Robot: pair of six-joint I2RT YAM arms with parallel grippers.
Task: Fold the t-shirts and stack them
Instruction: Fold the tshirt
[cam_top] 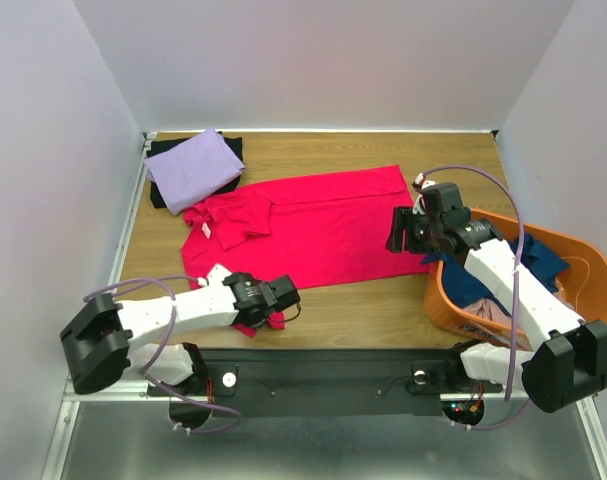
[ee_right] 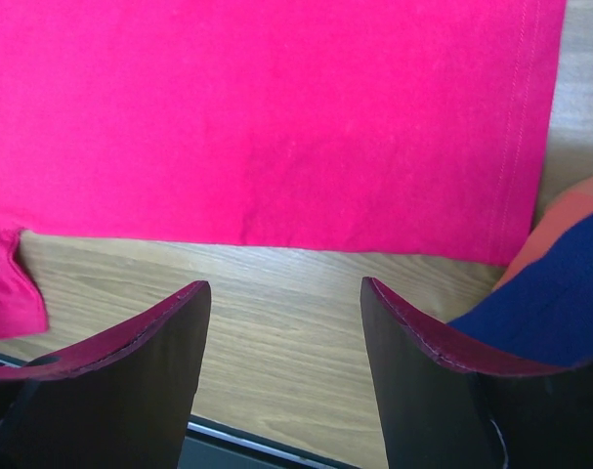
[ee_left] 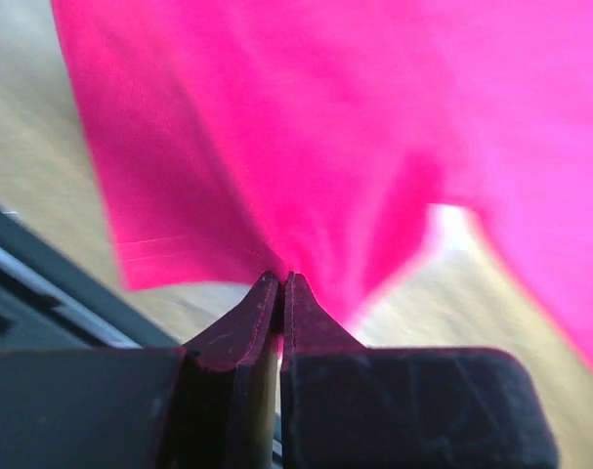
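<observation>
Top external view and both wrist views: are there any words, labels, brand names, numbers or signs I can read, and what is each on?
No text can be read in any view.
White tag at the collar of the crimson-pink t-shirt: too small to read.
Left and right wrist views: no writing in sight.

black t-shirt (cam_top: 166,146) mostly under lavender t-shirt (cam_top: 193,168), crimson t-shirt (ee_left: 276,137) blurred

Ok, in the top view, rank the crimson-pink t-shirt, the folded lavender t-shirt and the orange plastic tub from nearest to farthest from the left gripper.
1. Crimson-pink cloth t-shirt: mid-table, its near corner pinched in the fingers of the left gripper.
2. Folded lavender cloth t-shirt: far-left corner.
3. Orange plastic tub: right side of the table.
</observation>
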